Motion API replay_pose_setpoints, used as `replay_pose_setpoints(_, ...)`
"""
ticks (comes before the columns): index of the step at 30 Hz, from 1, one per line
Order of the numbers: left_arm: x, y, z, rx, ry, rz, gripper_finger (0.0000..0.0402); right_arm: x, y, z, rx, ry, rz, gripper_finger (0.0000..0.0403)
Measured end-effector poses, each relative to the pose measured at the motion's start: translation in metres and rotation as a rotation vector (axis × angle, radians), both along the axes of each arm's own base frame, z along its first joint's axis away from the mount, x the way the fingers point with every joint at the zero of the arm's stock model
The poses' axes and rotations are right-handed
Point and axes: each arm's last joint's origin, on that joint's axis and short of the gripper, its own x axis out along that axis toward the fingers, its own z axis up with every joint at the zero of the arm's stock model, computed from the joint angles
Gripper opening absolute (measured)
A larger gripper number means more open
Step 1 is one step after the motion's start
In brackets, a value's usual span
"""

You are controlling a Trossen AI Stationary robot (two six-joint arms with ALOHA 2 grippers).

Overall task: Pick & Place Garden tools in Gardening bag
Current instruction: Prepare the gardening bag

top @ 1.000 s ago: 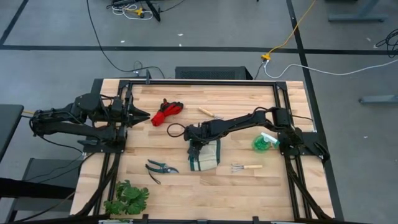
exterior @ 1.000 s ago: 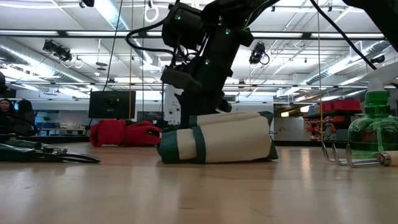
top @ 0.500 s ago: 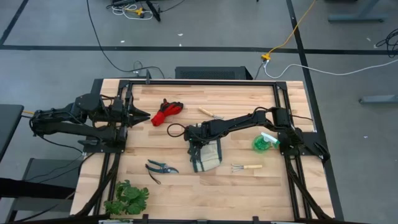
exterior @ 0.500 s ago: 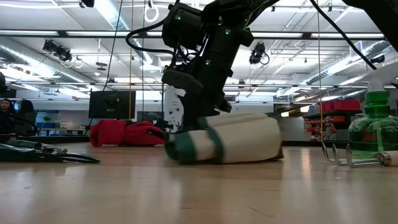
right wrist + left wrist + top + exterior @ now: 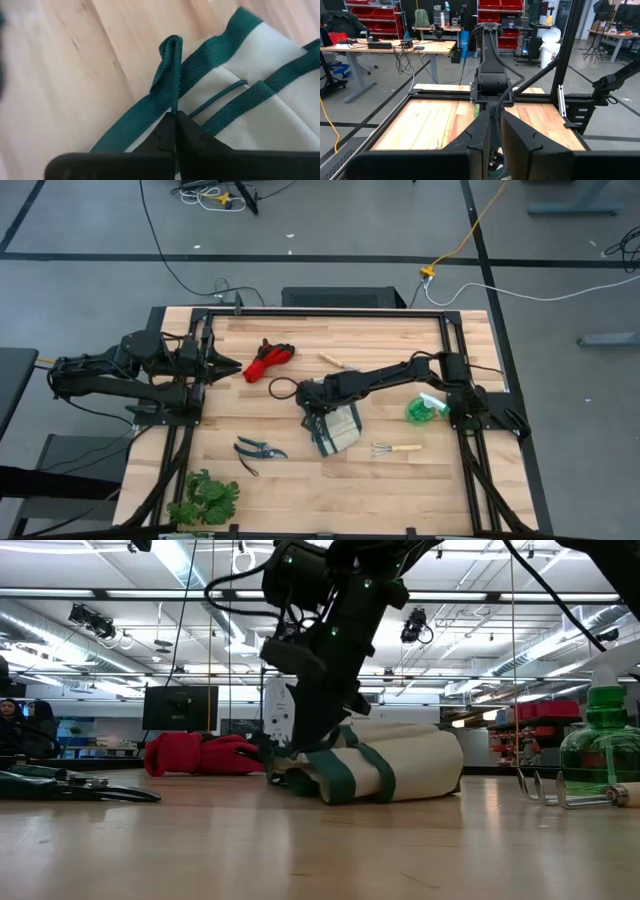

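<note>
Gardening bag (image 5: pixel 338 429) lies collapsed just past table centre toward four o'clock. Right gripper (image 5: pixel 312 409) pinches its green strap (image 5: pixel 167 67) (fingers fully clamped). Left gripper (image 5: pixel 232 364) waits at nine o'clock, nearly closed, holding nothing.

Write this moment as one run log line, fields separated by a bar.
right gripper: shut on bag strap | gardening bag: lying on table, no tools inside seen | left gripper: parked at left edge
</note>
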Motion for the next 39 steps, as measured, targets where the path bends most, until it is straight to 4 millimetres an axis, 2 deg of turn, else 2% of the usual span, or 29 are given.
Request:
replay_pose_setpoints(20, 0.0, 0.0, -0.003, 0.0, 0.034, 0.0, 0.0055, -0.022, -0.001, 0.093, -0.041, -0.247, 0.029, 0.0)
replay_pose_setpoints(39, 0.0, 0.0, -0.004, 0.0, 0.044, 0.0, 0.0055, -0.044, 0.0, 0.144, -0.05, -0.389, 0.053, 0.0)
